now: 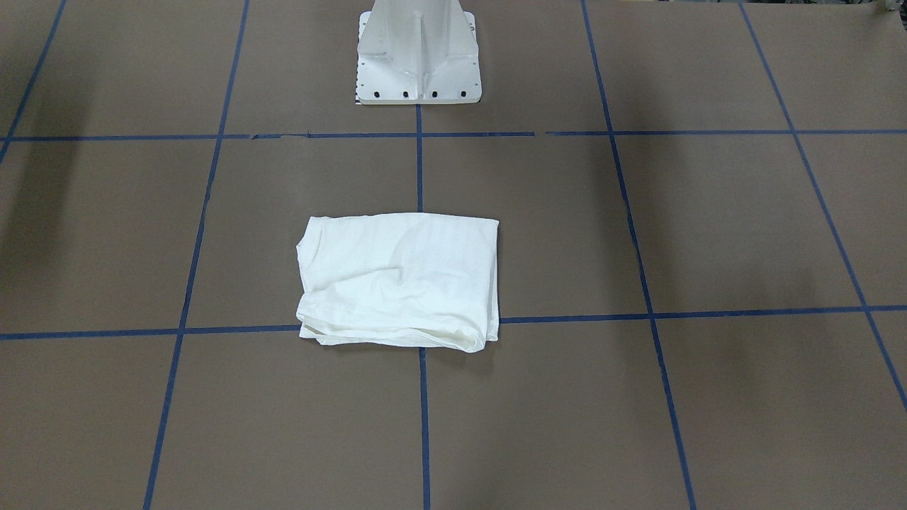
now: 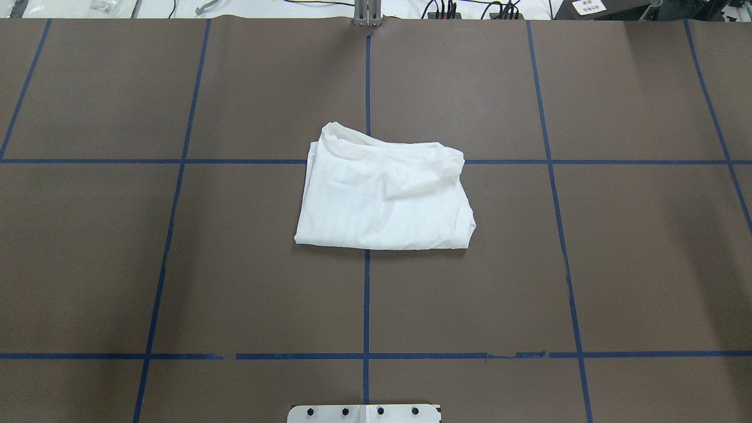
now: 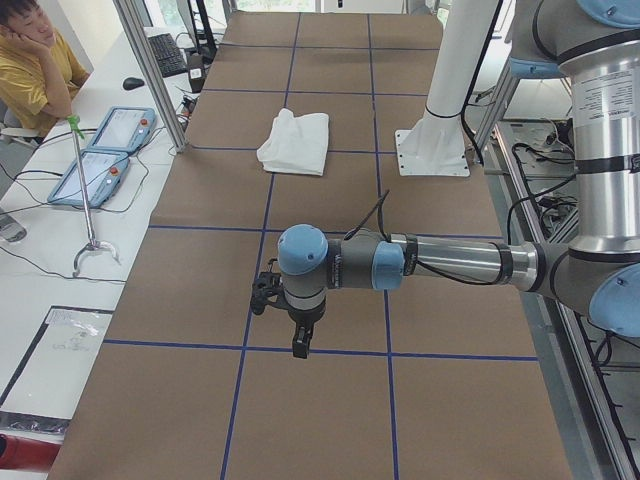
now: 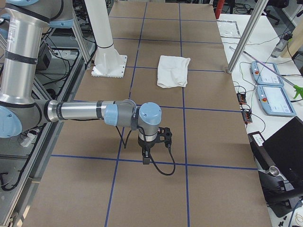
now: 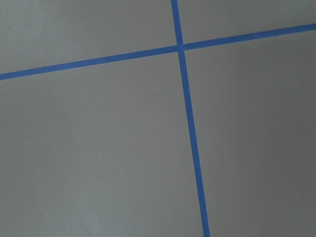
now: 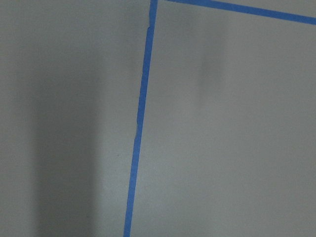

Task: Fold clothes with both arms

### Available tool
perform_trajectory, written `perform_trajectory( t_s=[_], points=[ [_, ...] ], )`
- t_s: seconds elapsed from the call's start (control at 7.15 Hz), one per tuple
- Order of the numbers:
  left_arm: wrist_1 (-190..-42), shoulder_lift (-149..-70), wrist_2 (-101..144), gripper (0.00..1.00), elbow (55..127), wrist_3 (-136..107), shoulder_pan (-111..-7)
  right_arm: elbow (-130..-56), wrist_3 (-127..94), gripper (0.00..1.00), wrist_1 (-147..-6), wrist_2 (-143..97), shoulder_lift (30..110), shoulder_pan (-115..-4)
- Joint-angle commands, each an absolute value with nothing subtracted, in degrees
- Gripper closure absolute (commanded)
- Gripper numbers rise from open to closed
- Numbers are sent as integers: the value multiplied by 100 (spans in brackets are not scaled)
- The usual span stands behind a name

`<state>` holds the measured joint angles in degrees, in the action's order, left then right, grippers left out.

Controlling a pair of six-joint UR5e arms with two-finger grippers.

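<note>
The clothes, one white shirt [image 1: 400, 276], lie folded into a rough rectangle at the middle of the brown table [image 2: 176, 264], with the ribbed collar edge showing at the far left corner in the overhead view [image 2: 382, 197]. No printed text shows on the shirt. Neither arm touches the shirt. In the exterior left view my left gripper [image 3: 300, 345] hangs over the table's left end, far from the shirt [image 3: 295, 142]. In the exterior right view my right gripper [image 4: 146, 158] hangs over the right end, well away from the shirt [image 4: 173, 71]. I cannot tell whether either is open or shut. Both wrist views show only bare table and blue tape.
The white pedestal base [image 1: 418, 71] stands bolted at the robot's side of the table, behind the shirt. Blue tape lines [image 2: 366, 294] grid the surface. A seated person [image 3: 30, 60] and teach pendants [image 3: 100, 155] are at a side table beyond the table's far edge.
</note>
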<state>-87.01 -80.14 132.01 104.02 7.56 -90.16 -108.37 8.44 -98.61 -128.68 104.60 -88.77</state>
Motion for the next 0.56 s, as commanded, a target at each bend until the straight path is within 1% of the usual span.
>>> perform_trajectory(
  t_s=[0.0,0.42],
  points=[
    [-8701,-8033,13201,0,10406,756,-9009,-10837,844,0,-9861,-12876,10459,-8877],
    [-8710,-8068,13201,0,10406,765,-9009,-10837,844,0,-9861,-12876,10459,-8877]
  ],
)
